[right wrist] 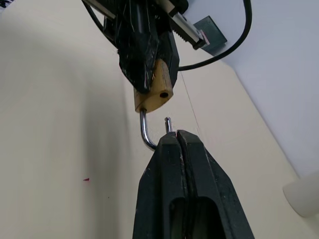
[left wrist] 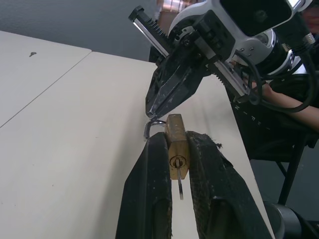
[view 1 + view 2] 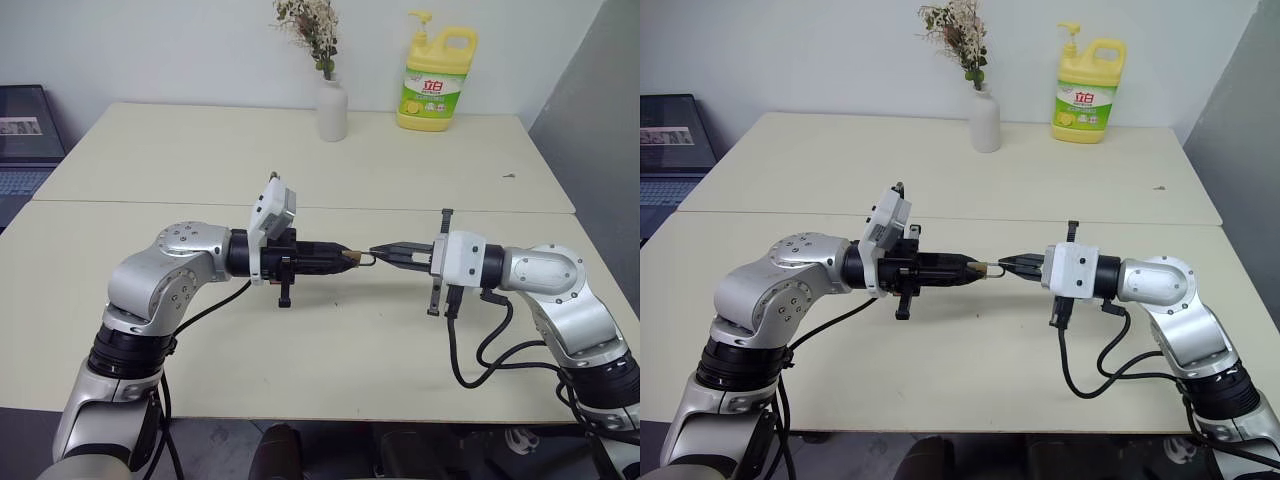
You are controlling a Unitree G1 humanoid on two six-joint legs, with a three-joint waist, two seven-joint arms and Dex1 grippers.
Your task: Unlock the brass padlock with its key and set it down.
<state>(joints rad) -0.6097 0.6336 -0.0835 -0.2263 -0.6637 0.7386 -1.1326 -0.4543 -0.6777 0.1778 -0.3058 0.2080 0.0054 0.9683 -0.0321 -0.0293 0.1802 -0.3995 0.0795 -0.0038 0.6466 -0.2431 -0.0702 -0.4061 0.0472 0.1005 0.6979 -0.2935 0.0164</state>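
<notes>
Right wrist view shows my right gripper [image 1: 175, 135] pinched shut at the opened shackle, one leg still in the brass padlock [image 1: 154, 94]. My left gripper [image 2: 177, 144] clamps the padlock body in mid-air, key [image 2: 180, 185] in. The table [image 3: 330, 340] lies directly below.

1. Even, bright indoor light falls from overhead; the cream table [image 3: 330, 160] shows no glare.
2. Shadows are soft and faint.
3. Head views are sharp.
4. Wrist views blur slightly in the background.
</notes>
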